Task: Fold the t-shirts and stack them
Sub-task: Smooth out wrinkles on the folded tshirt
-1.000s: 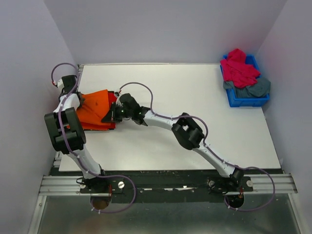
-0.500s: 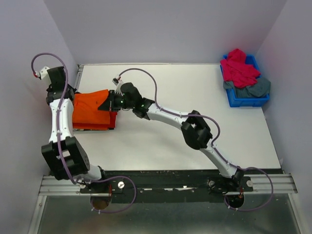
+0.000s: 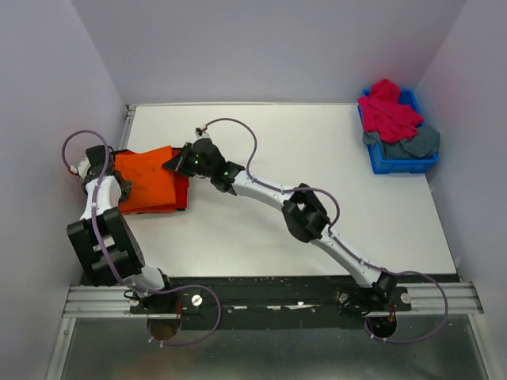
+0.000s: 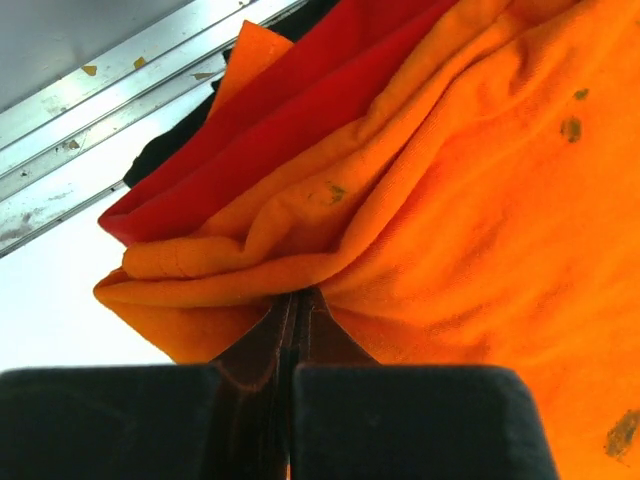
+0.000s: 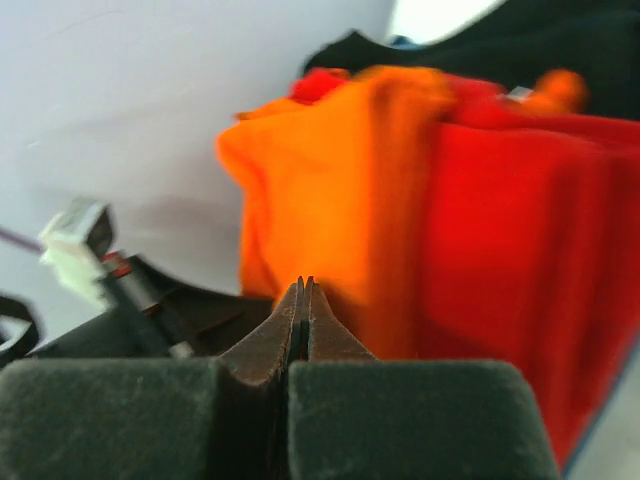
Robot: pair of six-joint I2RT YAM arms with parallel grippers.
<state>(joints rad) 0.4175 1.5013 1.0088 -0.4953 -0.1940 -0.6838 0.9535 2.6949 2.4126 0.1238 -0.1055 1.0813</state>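
**Top external view.** The orange t-shirt (image 3: pixel 146 180) lies folded at the left edge of the table (image 3: pixel 338 221), about midway along that edge. It sits on the red t-shirt (image 3: pixel 183 188), which shows as a strip along its right side. The left gripper (image 3: pixel 117 178) is at the stack's left side and the right gripper (image 3: pixel 173 164) at its far right corner. The magenta-pink t-shirt (image 3: pixel 388 111) and the grey-blue t-shirt (image 3: pixel 416 144) are heaped unfolded in the blue bin (image 3: pixel 400 166) at the far right corner.

**Left wrist view.** The fingers are pressed together, their tips running in under a rolled fold of the orange cloth (image 4: pixel 450 200). Whether a thin layer is nipped between them cannot be told. Red cloth (image 4: pixel 300 110) shows beneath the orange, towards the metal rail at the table's edge.

**Right wrist view.** The fingers are together with nothing seen between them. The tips point at the blurred corner of the orange cloth (image 5: pixel 320 180), with red (image 5: pixel 500 230) beside it.

**Assessment.** Judged step: squaring the second shirt on the stack, with two of four done. The orange edge is rumpled, so the next move calls for smoothing it. Both arms then need to withdraw without dragging the top layer. After that, the right arm must cross to the bin for the magenta-pink shirt.
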